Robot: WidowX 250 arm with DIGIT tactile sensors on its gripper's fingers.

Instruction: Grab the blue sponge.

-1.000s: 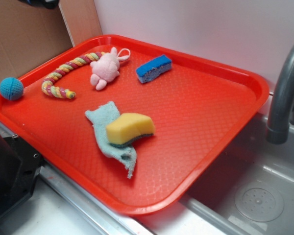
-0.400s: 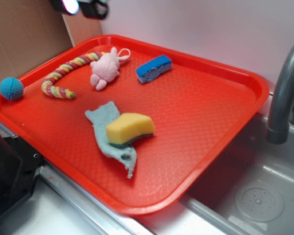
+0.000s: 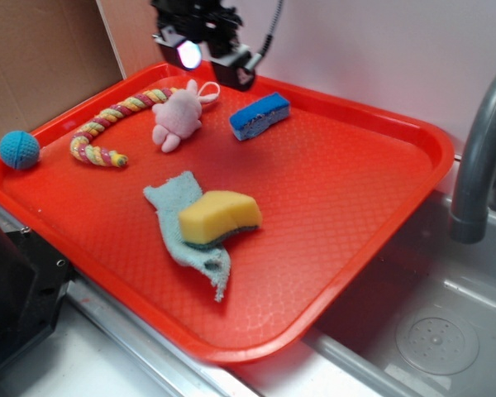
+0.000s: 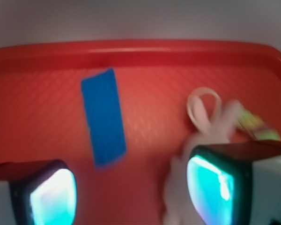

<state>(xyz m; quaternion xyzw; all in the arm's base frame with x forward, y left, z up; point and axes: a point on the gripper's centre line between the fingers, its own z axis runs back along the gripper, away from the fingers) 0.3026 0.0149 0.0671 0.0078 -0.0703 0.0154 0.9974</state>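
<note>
On the red tray, going left to right from the crocheted blue ball: a braided rope toy, a pink plush bunny, then the blue sponge near the tray's far rim. The claw hangs above the tray between the bunny and the blue sponge, spread wide and empty. Nearer lies a yellow sponge on a teal rag.

The blue sponge is a small bright-blue rectangle with a paler, rough side face. It lies flat near the far rim of the tray, untouched. In the wrist view the blue sponge appears blurred.
</note>
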